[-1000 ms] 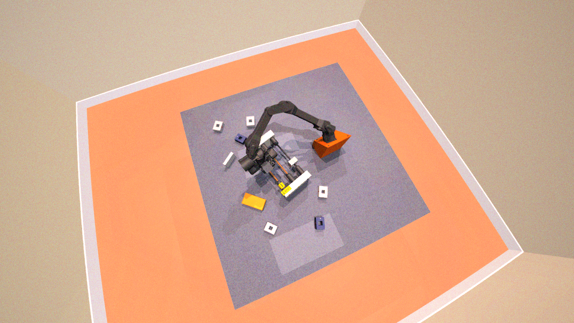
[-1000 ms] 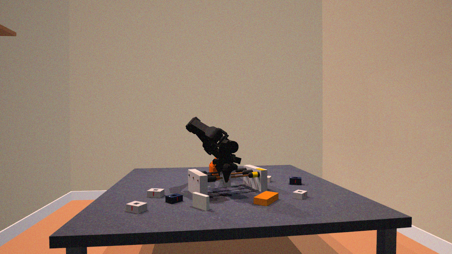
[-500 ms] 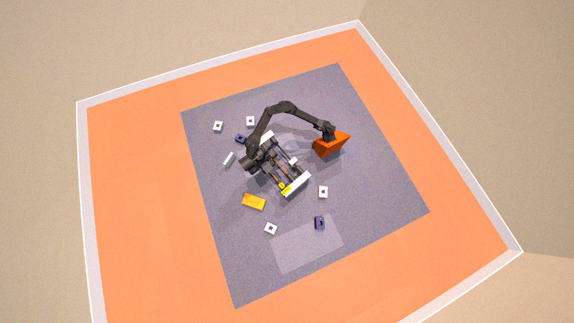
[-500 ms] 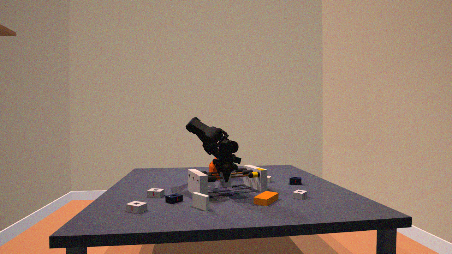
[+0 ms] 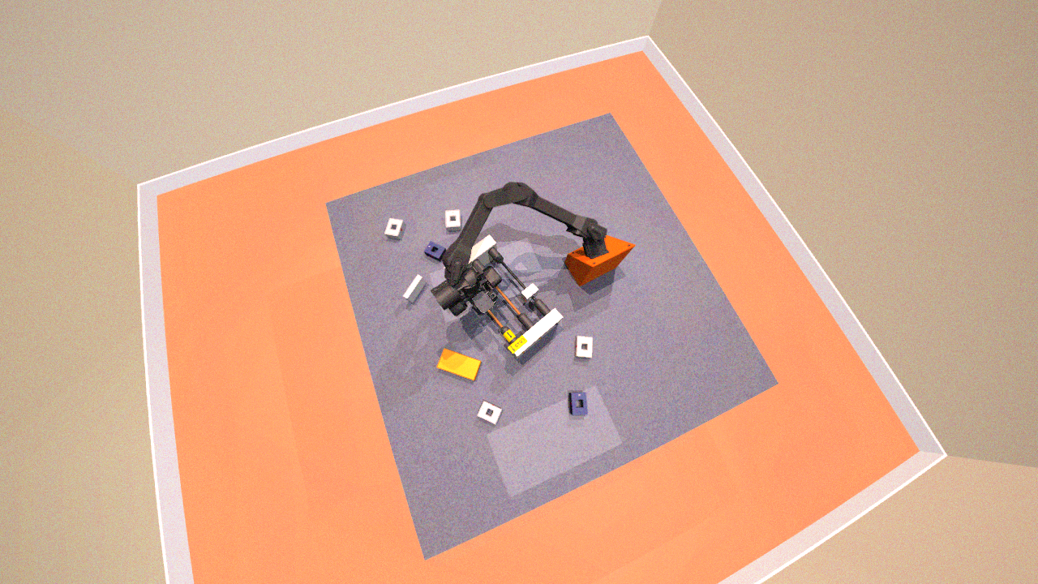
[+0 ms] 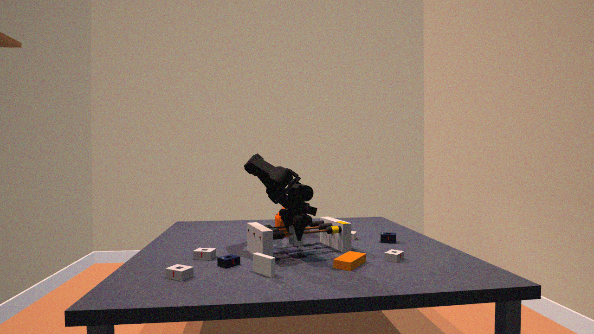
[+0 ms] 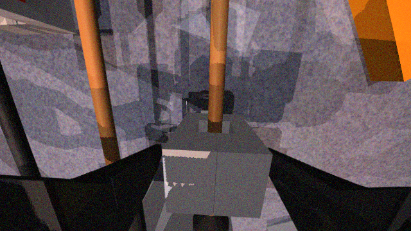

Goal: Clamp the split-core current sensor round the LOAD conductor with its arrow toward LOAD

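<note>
The current sensor [image 7: 189, 196] is a grey box round the copper LOAD conductor [image 7: 219, 35] [image 6: 316, 231]. Its two halves meet at a thin seam in the wrist view, and the conductor enters its window. Its arrow is not visible. My gripper [image 7: 212, 151] [image 6: 293, 234] is open, with one black finger on each side of the sensor and the inner faces slanting away from its sides. The fingertips still stand close beside its upper corners. The yellow LOAD marker [image 5: 517, 344] [image 6: 343, 222] is on one end block, beside a yellow sleeve [image 5: 508, 334] [image 6: 335, 229].
A second copper conductor [image 7: 93, 64] runs close on the left in the wrist view. White end blocks [image 5: 540, 332] [image 6: 259, 238] bound the conductors. An orange block [image 5: 458, 364] [image 6: 349, 260], a white plate [image 5: 413, 289] [image 6: 263, 265] and several white and navy square pieces stand around.
</note>
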You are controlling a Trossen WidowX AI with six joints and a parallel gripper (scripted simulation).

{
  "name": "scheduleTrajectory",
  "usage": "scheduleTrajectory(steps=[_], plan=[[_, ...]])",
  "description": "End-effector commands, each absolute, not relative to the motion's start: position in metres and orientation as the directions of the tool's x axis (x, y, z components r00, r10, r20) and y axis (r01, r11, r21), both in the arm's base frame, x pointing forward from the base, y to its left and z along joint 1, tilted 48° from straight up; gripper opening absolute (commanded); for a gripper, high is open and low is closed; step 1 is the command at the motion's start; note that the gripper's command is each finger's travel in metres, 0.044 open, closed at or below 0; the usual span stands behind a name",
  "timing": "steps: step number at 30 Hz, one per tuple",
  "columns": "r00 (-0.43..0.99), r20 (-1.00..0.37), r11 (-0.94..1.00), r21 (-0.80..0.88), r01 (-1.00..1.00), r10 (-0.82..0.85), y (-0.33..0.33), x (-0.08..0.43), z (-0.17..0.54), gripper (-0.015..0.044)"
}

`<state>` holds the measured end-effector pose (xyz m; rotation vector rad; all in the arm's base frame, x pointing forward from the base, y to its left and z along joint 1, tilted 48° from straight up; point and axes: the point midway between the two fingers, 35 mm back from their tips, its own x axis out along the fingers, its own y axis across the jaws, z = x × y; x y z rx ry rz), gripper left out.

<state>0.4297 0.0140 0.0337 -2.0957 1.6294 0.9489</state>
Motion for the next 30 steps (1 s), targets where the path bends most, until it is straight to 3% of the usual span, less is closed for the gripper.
scheduleTrajectory(steps=[1, 7, 13, 20, 25, 30], plan=[[0.128, -0.671, -0.297, 0.142, -0.944, -0.731, 0.014, 0.43, 0.034, 0.044], [0.13, -0.671, -0.298, 0.142, -0.944, -0.73, 0.017, 0.43, 0.036, 0.044], [0.164, -0.68, -0.336, 0.129, -0.933, -0.714, 0.086, 0.412, 0.094, 0.044], [0.166, -0.678, -0.33, 0.119, -0.936, -0.716, 0.089, 0.41, 0.096, 0.044], [0.219, -0.602, -0.15, -0.164, -0.975, -0.768, 0.1, 0.396, 0.077, 0.044], [0.297, -0.509, 0.008, -0.514, -0.858, -0.808, 0.111, 0.377, 0.059, 0.044]])
